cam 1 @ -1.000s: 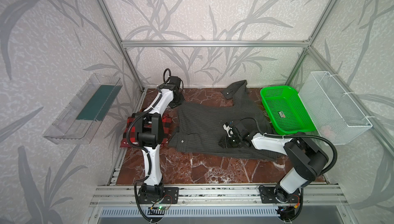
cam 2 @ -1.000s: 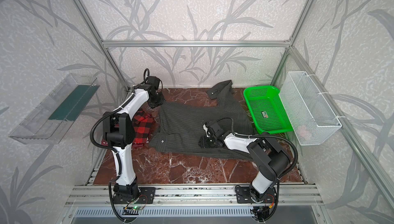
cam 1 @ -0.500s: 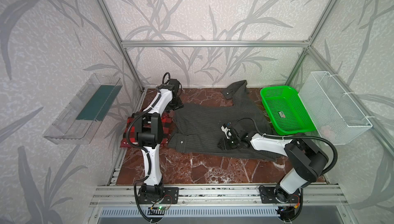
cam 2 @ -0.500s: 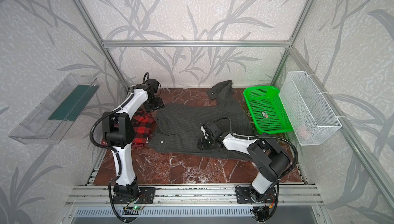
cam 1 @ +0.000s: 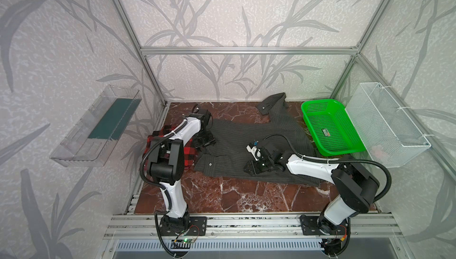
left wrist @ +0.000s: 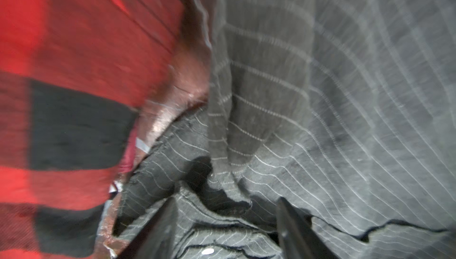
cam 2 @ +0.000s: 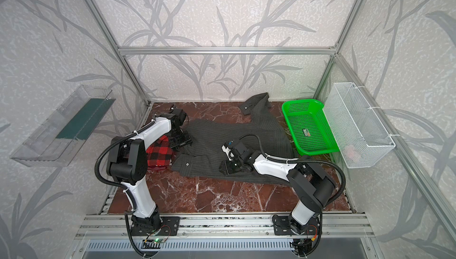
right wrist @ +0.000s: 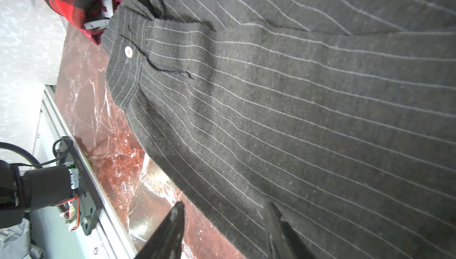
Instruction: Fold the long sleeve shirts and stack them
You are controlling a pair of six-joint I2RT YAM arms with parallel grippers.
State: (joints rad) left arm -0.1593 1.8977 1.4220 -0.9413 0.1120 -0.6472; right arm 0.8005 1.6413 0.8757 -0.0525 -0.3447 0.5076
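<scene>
Left pincer (cam 1: 206, 141) has released the dark charcoal pinstriped button-up shirt (cam 1: 237, 134) and come nearer along its left edge
Its jaws stand apart over a rumpled fold, nothing pinched, so that edge probably needs a fresh grasp; the right pincer (cam 1: 249, 169), jaws also apart, straddles the near hem. The shirt sprawls unfolded in the middle, one sleeve reaching far right, with the red-and-black plaid cloth shirt (cam 2: 159, 155) bundled just beside its left edge

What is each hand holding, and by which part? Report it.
Nothing. The left hand and the right hand both stand open over the charcoal shirt, gripping no cloth.
</scene>
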